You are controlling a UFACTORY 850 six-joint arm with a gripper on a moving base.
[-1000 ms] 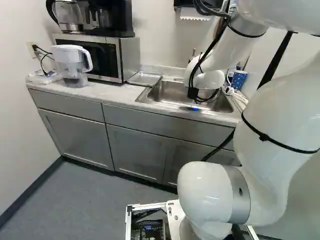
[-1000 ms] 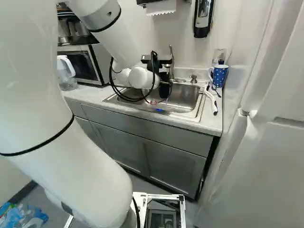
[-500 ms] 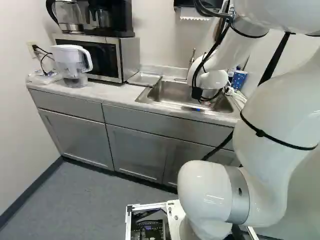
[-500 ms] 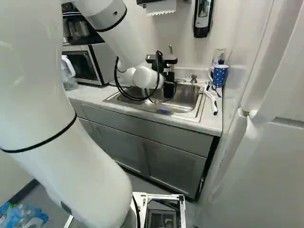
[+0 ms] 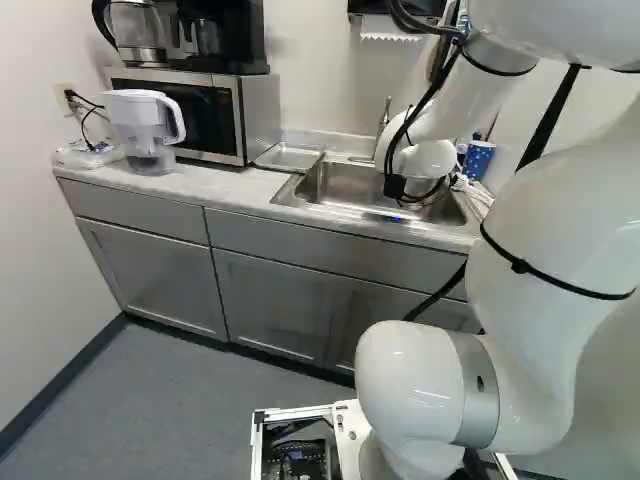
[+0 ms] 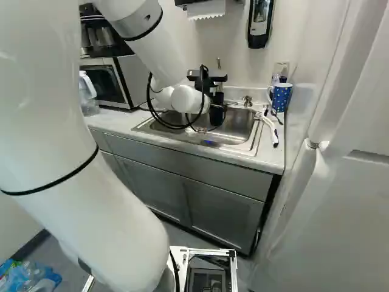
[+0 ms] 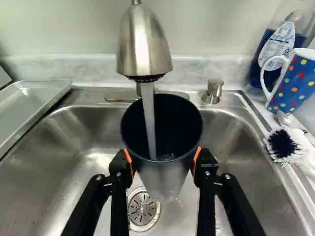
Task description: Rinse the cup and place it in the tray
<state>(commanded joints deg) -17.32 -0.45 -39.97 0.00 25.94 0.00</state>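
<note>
Claw on cup: the claw [image 7: 162, 162] stands parted by the width of the stainless steel cup [image 7: 167, 178], its orange pads [image 7: 196, 156] pressing the wall from two sides.
Cup under faucet: mouth up, directly below the faucet head [image 7: 143, 46], with the water stream [image 7: 149, 120] falling inside the dark interior; long axis looks close to upright, the exact tilt I cannot tell.
Cup over sink: held in the air within the sink [image 7: 66, 162], near the drain [image 7: 143, 210].
Tray from claw: the metal tray [image 5: 288, 157] lies to the arm's left, on the table [image 5: 225, 188] just beyond the sink's left edge and beside the microwave [image 5: 245, 115].
Rinse: under way, by my reading; the placing is left to do.
Way to tray: the next move probably calls for tipping the water out over the sink, then drawing the cup clear of the faucet head and carrying it left, high enough to pass the sink's rim.
Risk at faucet: lifting straight up could knock the cup's lip on the faucet head; going left while full could spill onto the table.
</note>
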